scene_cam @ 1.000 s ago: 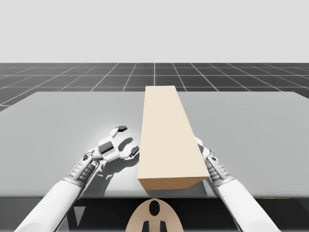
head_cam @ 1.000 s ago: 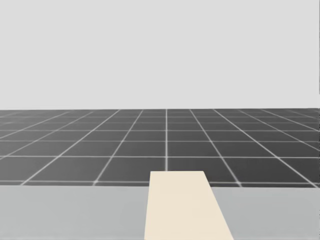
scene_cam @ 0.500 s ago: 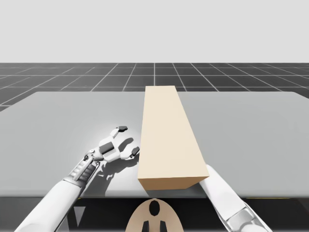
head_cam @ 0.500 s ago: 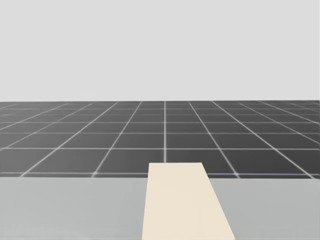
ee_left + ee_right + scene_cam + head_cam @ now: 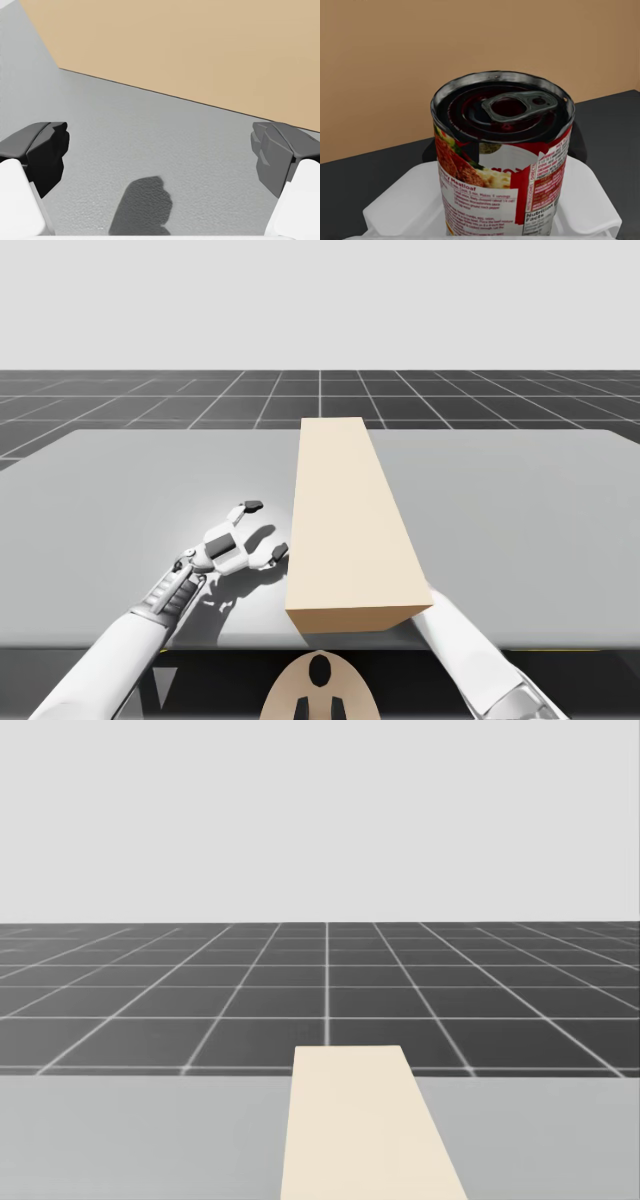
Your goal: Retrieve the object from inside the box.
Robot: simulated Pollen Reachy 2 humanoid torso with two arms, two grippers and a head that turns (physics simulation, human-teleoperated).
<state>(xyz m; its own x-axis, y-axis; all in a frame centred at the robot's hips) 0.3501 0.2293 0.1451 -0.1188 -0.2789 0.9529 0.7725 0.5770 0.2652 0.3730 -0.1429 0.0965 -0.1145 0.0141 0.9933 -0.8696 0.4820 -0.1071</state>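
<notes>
**Q:** Where was the red can (image 5: 500, 192) at that point?

**A:** It was in my right claw (image 5: 501, 150). The claw was closed around it from both sides. The can stood upright with its pull-tab lid on top. The tan wall of the box (image 5: 470, 50) rose just behind it, and dark ground showed below.

**Q:** So it was out of the box?

**A:** I judged not. My wrist camera saw the box's inner wall behind the can, and the box still enclosed the can. From above, my right arm (image 5: 470, 650) ran in beside the near right corner of the box (image 5: 345, 520). There the box hid the claw and the can, so I couldn't tell exactly how they sat relative to the counter (image 5: 150, 490).

**Q:** And your other claw?

**A:** My left claw (image 5: 266, 529) was spread wide and held nothing. It rested low over bare counter, just beside the box's left wall. One fingertip (image 5: 280, 552) was very near that wall, but I couldn't tell whether it touched.

**Q:** What was left to do, then?

**A:** As I saw it, the grasp was done, but not the pull-out. I reckoned the rest was to carry the can well clear of the box and up into open view.
</notes>
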